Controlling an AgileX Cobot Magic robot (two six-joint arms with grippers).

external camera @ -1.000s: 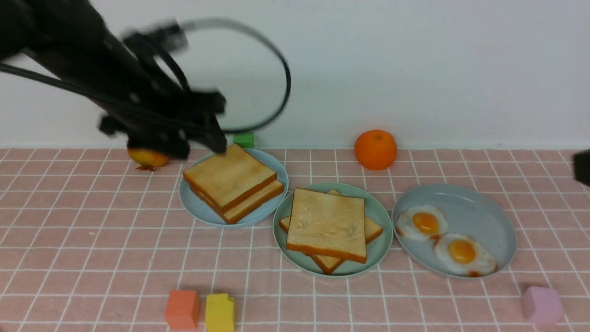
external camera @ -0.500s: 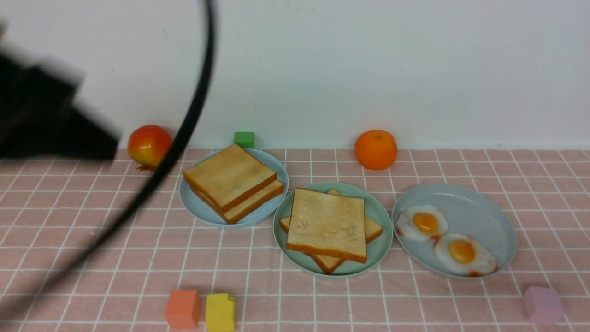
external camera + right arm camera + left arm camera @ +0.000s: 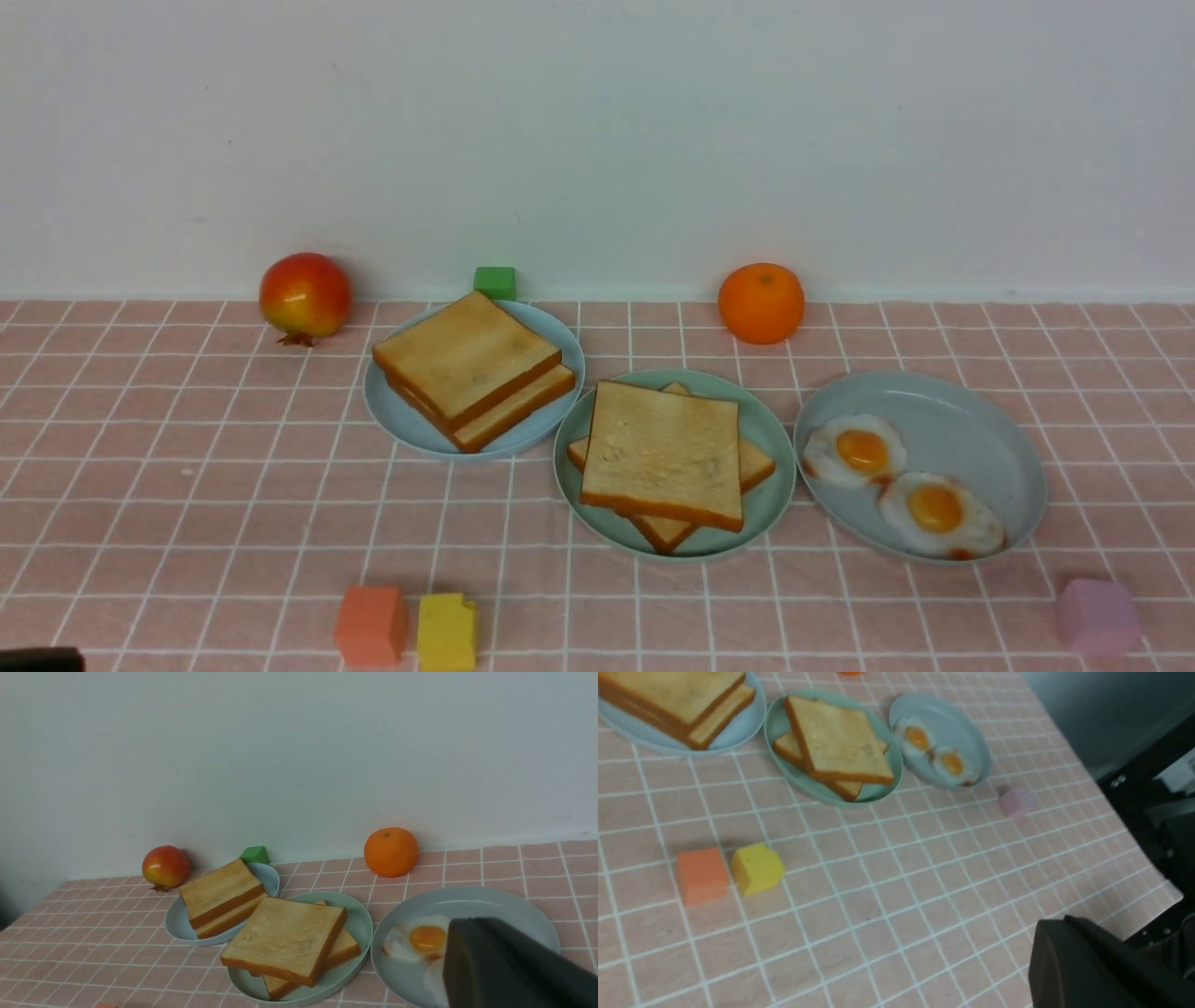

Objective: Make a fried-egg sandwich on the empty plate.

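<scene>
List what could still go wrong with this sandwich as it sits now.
1. The fried-egg sandwich has its top slice askew, so a bump could slide it off the mint-green plate.
2. No egg shows between the slices, and two fried eggs remain on the blue-grey plate, so the filling can't be confirmed.

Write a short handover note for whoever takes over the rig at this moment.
Left gripper: shut, holding nothing, pulled back near the table's front edge.
Right gripper: shut, holding nothing, pulled back near the table's front edge.
Sandwich: two toast slices stacked askew on the mint-green plate; whether an egg lies between them is hidden.
Two fried eggs sit on the egg plate; two more toast slices on the left plate.
Left: check the filling only.
</scene>
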